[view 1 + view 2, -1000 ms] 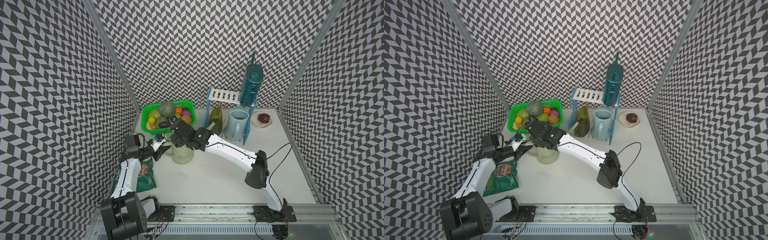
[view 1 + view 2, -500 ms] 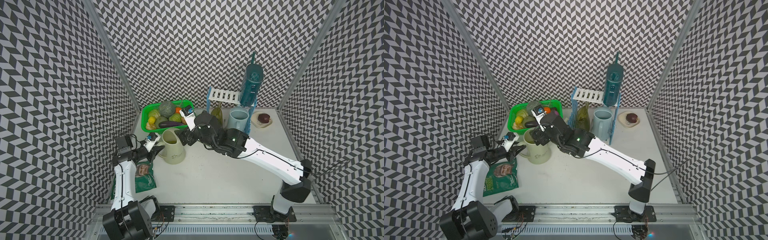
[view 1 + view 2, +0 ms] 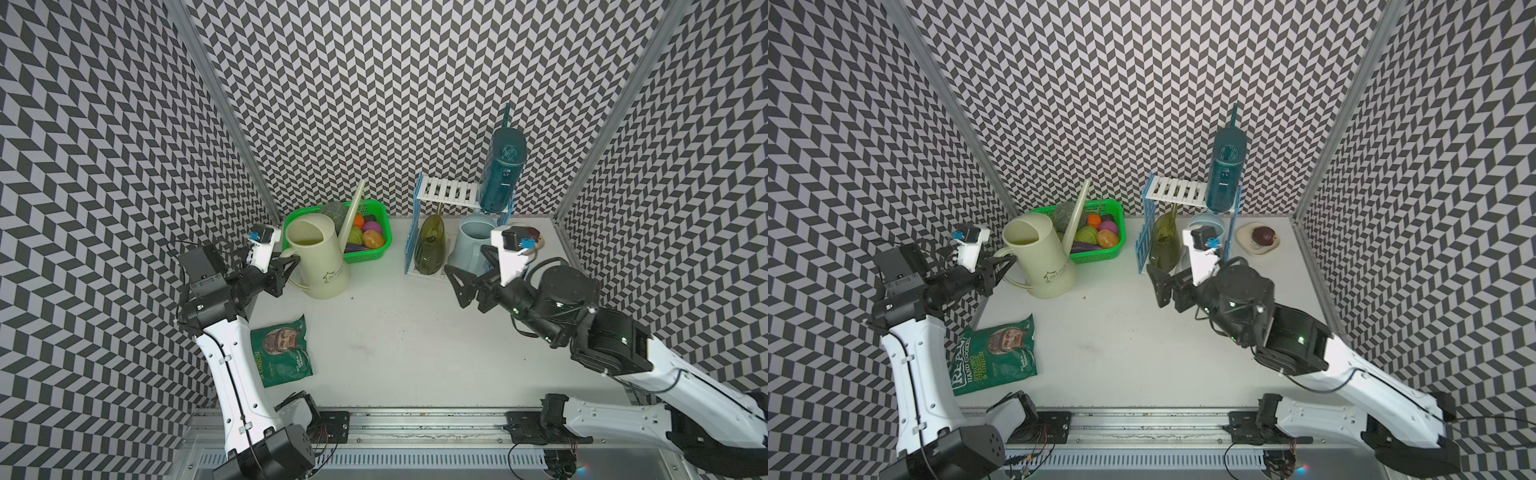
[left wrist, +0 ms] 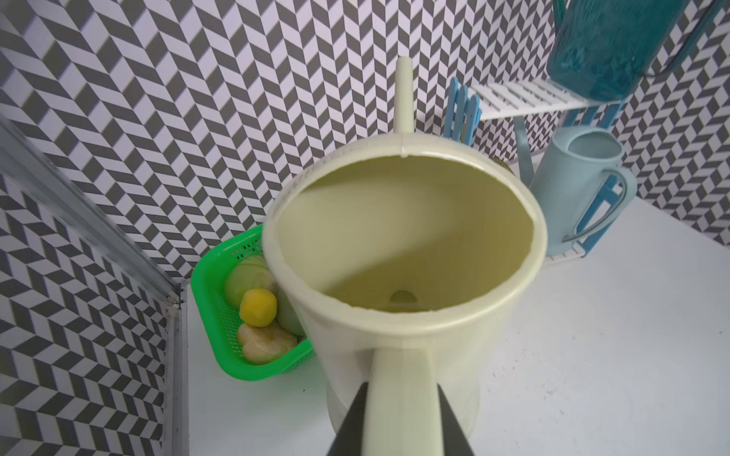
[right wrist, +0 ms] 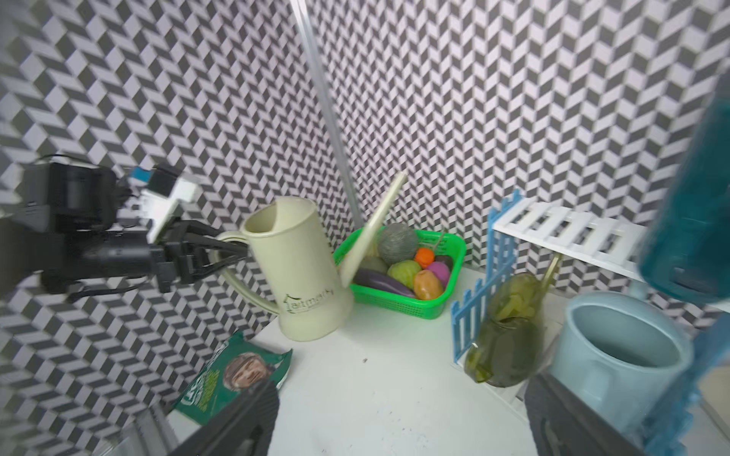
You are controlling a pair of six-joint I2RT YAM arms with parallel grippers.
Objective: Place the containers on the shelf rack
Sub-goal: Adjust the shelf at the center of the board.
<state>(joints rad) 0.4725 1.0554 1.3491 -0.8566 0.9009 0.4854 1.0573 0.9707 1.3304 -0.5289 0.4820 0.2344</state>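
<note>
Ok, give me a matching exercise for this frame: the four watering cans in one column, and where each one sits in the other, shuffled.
Things:
1. cream can
2. dark teal can
3. olive-green can
4. pale blue can

Places:
A. lower tier of the shelf rack, upright, below the teal one
B. off the rack, handle in the shut left gripper
C. top tier of the rack
D. lower tier, at the end nearer the green basket

Pairs: 1-B; 2-C; 3-D; 4-A
</note>
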